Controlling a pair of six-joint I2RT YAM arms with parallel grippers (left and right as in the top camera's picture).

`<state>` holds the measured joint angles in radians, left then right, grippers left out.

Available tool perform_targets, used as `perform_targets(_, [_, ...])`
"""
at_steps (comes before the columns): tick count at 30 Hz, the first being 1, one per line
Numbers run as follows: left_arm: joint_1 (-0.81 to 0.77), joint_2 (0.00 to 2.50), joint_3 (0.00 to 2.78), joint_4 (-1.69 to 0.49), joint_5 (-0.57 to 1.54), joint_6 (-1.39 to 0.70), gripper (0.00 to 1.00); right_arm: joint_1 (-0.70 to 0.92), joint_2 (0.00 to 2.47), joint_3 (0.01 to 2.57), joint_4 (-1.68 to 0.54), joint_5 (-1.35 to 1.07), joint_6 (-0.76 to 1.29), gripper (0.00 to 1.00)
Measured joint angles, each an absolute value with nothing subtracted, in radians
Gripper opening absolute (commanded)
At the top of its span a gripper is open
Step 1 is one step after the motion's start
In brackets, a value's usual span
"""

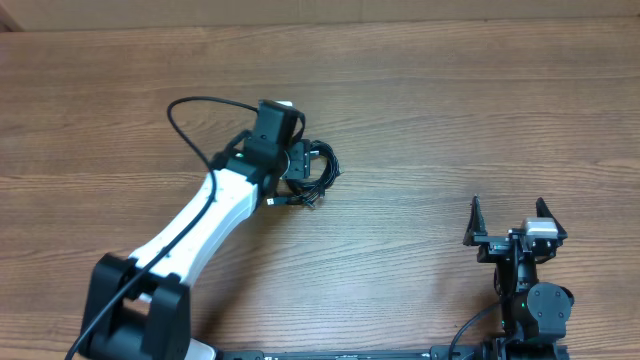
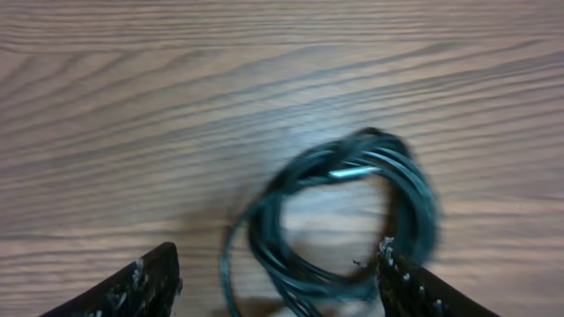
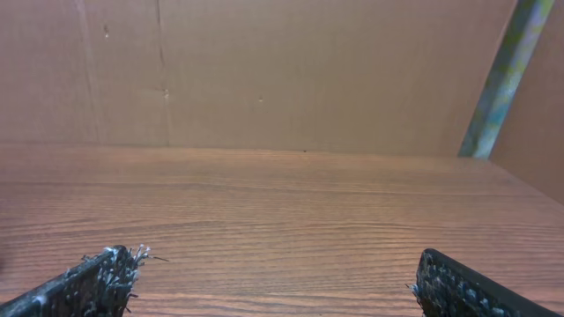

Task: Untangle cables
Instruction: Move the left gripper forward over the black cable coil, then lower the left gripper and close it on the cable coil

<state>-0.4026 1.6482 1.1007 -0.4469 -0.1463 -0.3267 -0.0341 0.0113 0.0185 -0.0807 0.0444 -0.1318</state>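
Cables (image 1: 318,170) sat coiled near table (image 1: 450,100) centre. Left gripper (image 1: 298,162) hung over the coil's 9 o'clock edge, jaws spread wide, coil between them, nothing grasped. Right gripper (image 1: 509,216) sat at 4 o'clock from coil, well apart, released, empty.

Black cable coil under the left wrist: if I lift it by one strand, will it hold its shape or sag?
Probably floppy: the black cable coil is thin strands in loose, uneven loops, so it would likely sag and spread. Likely light, and no tie is visible, so loops may slide apart.
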Motion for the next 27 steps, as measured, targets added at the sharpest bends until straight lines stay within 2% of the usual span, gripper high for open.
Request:
perform_targets(5, [-0.404,1.739,1.101,-0.402,-0.230,-0.266,0.61,-0.034,0.011,0.019,-0.081,0.044,-0.132,1.00])
perform_targets(11, [-0.405,1.818,1.101,-0.349,-0.247,-0.211,0.60,-0.034,0.011,0.019,-0.081,0.044,-0.131,1.00])
perform_targets(16, [-0.405,1.880,1.101,-0.345,-0.203,-0.194,0.41,-0.034,0.011,0.019,-0.081,0.044,-0.131,1.00])
perform_targets(19, [-0.405,1.914,1.105,-0.342,-0.190,-0.191,0.10,-0.034,0.011,0.019,-0.080,0.045,-0.131,1.00])
perform_targets(20, [-0.405,1.917,1.111,-0.343,-0.186,-0.185,0.04,-0.034,0.011,0.019,-0.081,0.045,-0.131,1.00])
perform_targets(27, [-0.405,1.921,1.151,-0.428,-0.186,-0.189,0.04,-0.034,0.011,0.019,-0.081,0.044,-0.131,1.00])
